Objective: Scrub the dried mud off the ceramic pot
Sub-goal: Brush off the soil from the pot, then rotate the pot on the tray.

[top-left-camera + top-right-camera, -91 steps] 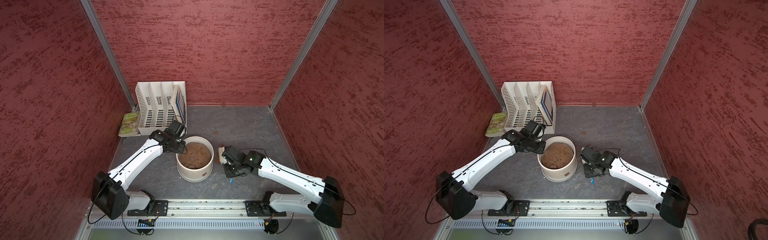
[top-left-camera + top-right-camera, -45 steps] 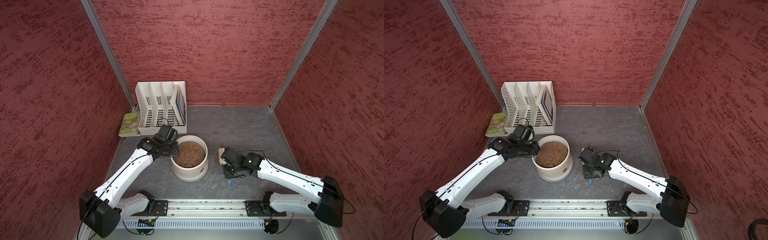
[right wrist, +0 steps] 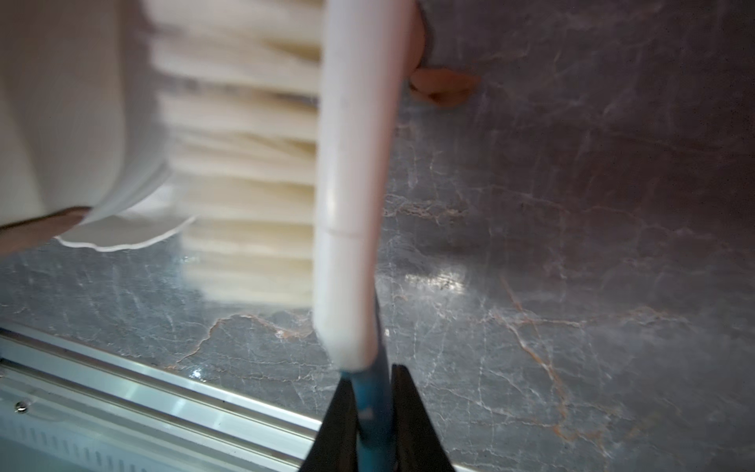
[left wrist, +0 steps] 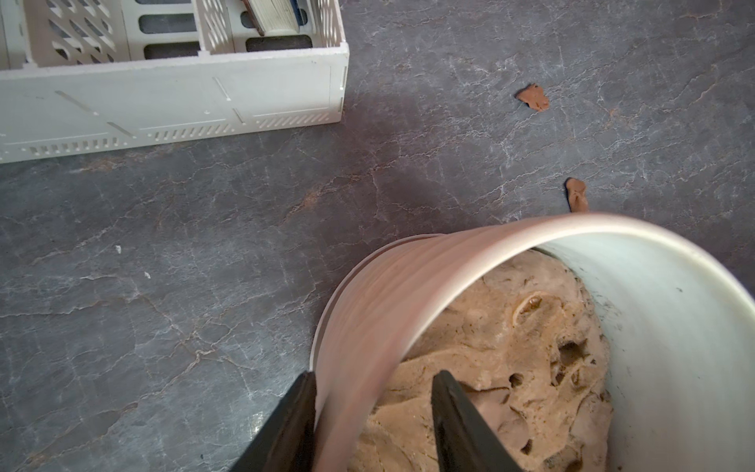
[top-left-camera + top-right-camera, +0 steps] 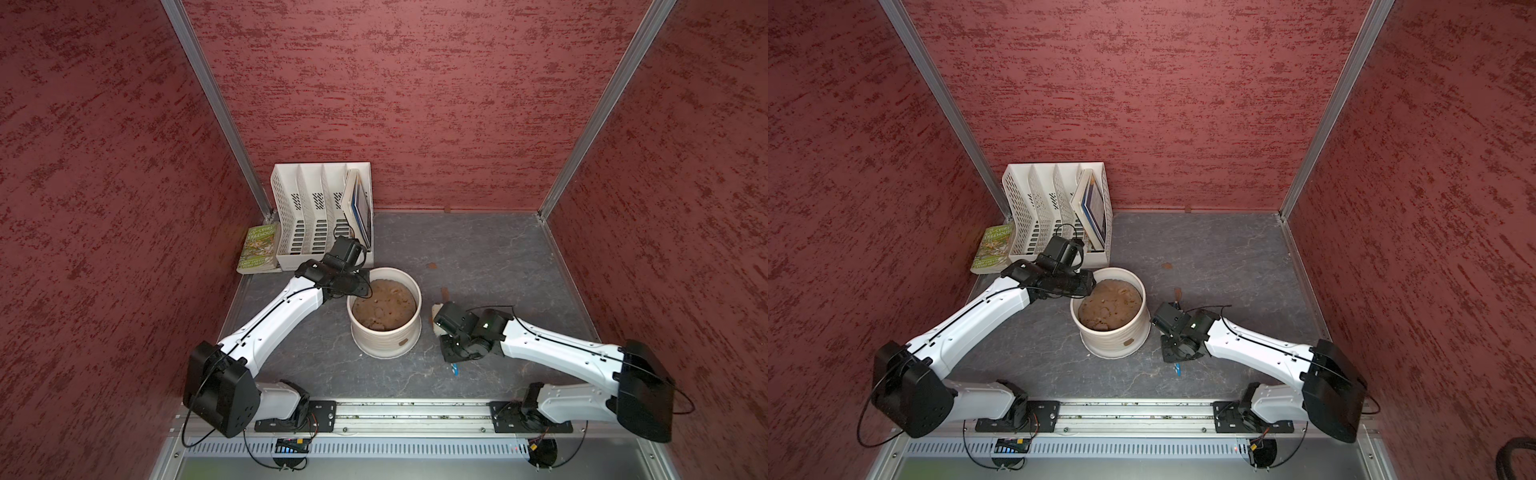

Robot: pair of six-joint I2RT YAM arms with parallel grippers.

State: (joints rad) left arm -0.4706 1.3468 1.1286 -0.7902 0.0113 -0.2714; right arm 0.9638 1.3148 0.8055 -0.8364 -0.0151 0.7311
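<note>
Start at the near edge of the bench (image 5: 332, 374). The right claw (image 3: 369, 408) is clenched on the blue handle of the brush (image 3: 355, 163). The cream bristles face the ceramic pot (image 5: 386, 347) and stand just beside its lower wall. The wrist view is blurred, so you cannot confirm contact.

The ceramic pot stands upright at mid-bench, between the two arms, filled with tan soil (image 5: 384, 307). Check its near wall: one patch of dried mud (image 5: 403, 342) sits low on the glaze, visible in both top views. Judge the task as partly done — at least this patch is left to scrub. The pot's far wall is hidden from the top views.

The left claw (image 4: 374, 425) is released. Its jaws straddle the far-left rim, one outside the wall and one over the soil, and they do not hold the pot.

Beyond the pot, loose flakes (image 4: 533, 97) of the same reddish-brown lie on the bench, apart from the pot — probably mud already off.

At the rear, the file organiser (image 5: 320, 216) carries no readable writing. The green book (image 5: 259, 249) beside it shows "TREEHOUSE" and part of "STOREY"; what precedes them cannot be read. Pot and brush show no label.
</note>
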